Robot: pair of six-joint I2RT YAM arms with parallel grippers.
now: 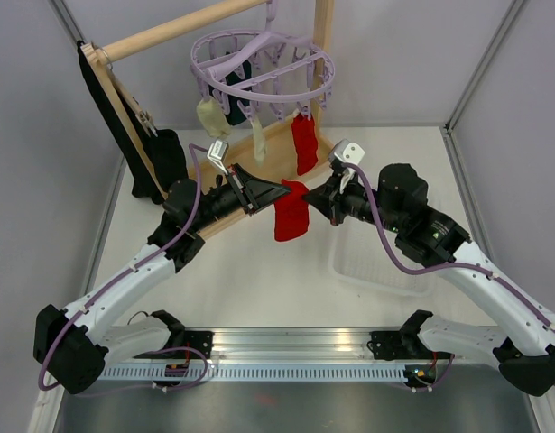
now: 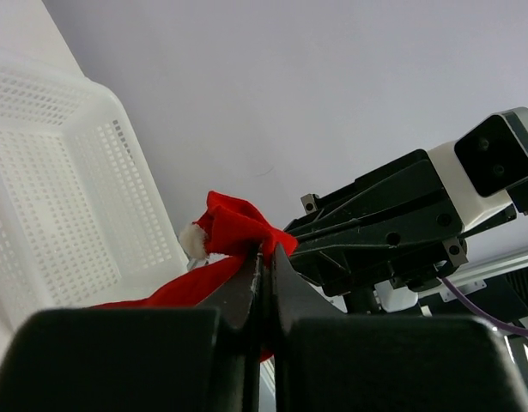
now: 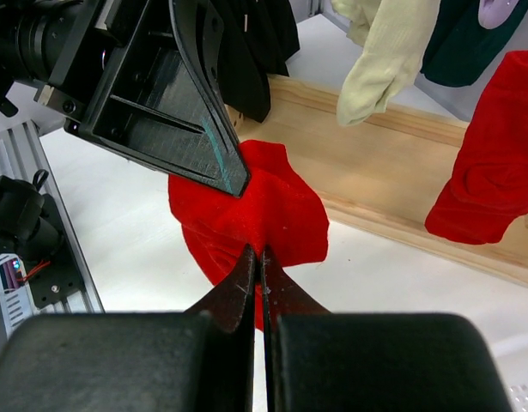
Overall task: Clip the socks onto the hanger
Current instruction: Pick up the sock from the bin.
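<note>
A red sock [image 1: 291, 215] hangs in the air between both grippers. My left gripper [image 1: 283, 190] is shut on its upper left edge, seen in the left wrist view [image 2: 265, 251] pinching the red sock [image 2: 233, 227]. My right gripper [image 1: 315, 200] is shut on its right edge; in the right wrist view [image 3: 257, 254] the jaws pinch the sock [image 3: 276, 202]. The lavender hanger [image 1: 263, 68] hangs from the wooden rack above, holding a clipped red sock [image 1: 304, 144], cream socks [image 1: 211, 117] and a dark teal sock [image 1: 239, 81].
A wooden rack [image 1: 182, 23] stands at the back with a long black cloth [image 1: 124, 126] draped on its left side. A clear white perforated basket [image 1: 385, 262] sits on the table under my right arm. Enclosure walls surround the table.
</note>
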